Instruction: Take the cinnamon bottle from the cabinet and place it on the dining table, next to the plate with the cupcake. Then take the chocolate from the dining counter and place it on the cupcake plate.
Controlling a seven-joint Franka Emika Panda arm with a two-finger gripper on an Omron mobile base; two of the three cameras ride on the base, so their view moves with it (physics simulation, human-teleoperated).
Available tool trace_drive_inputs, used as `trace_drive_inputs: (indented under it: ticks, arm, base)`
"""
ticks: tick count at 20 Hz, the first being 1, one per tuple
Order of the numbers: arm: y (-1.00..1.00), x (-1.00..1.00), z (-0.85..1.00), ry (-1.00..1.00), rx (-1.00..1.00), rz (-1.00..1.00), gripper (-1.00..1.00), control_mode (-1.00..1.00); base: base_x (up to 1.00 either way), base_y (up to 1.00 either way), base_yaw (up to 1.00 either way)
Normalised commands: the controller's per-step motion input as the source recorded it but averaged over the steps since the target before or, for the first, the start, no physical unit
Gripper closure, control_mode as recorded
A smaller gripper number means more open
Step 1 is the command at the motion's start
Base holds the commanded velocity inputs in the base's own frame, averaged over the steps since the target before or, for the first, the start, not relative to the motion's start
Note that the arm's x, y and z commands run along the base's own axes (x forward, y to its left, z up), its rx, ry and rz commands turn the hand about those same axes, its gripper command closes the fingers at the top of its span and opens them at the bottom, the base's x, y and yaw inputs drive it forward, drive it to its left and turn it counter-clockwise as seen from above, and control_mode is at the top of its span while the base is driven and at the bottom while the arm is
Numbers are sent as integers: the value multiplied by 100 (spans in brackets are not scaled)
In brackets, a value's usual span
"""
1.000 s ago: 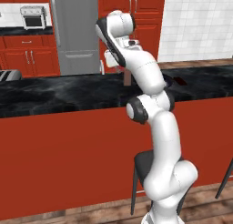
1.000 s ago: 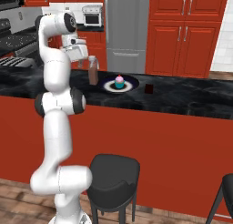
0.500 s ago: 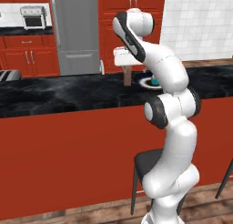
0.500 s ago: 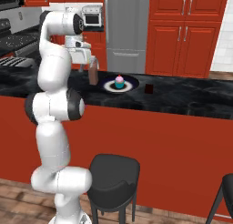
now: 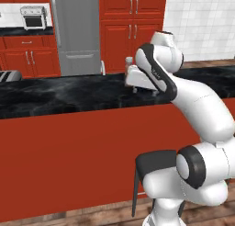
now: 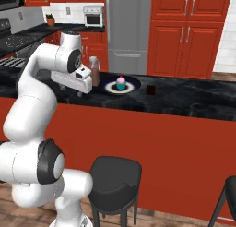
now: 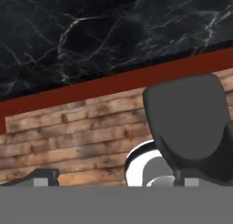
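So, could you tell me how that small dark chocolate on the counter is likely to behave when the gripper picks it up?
The chocolate looks like a small, flat-sided block, so it is probably stiff and light. It sits flat on the dining counter, so rolling seems unlikely. Being low, it may slide on the glossy marble if nudged.

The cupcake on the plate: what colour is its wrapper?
Teal, under pink frosting; the cupcake shows best in the right base view.

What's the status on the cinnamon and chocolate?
Pincer open, holding nothing. Cinnamon bottle upright on the marble top beside the cupcake plate. Chocolate not yet picked, on the counter right of the plate. The plate is between them.
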Motion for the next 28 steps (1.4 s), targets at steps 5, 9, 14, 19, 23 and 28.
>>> trace_drive_inputs:
  ticks: [5, 9, 14, 19, 23, 28]
  arm:
    - [-42, -4, 26, 0, 9, 28, -100, -100]
    - [-41, 7, 29, 10, 3, 35, -100, -100]
    - [-43, 14, 17, 7, 1, 35, -100, -100]
    - [-44, 27, 9, 1, 0, 24, -100, -100]
    - [-46, 30, 1, -2, 0, 26, -100, -100]
    - [-43, 19, 0, -7, -1, 33, -100, -100]
  base:
    - [0, 0, 0]
    - [0, 0, 0]
    - [0, 0, 0]
    - [0, 0, 0]
    - [0, 0, 0]
    - [0, 0, 0]
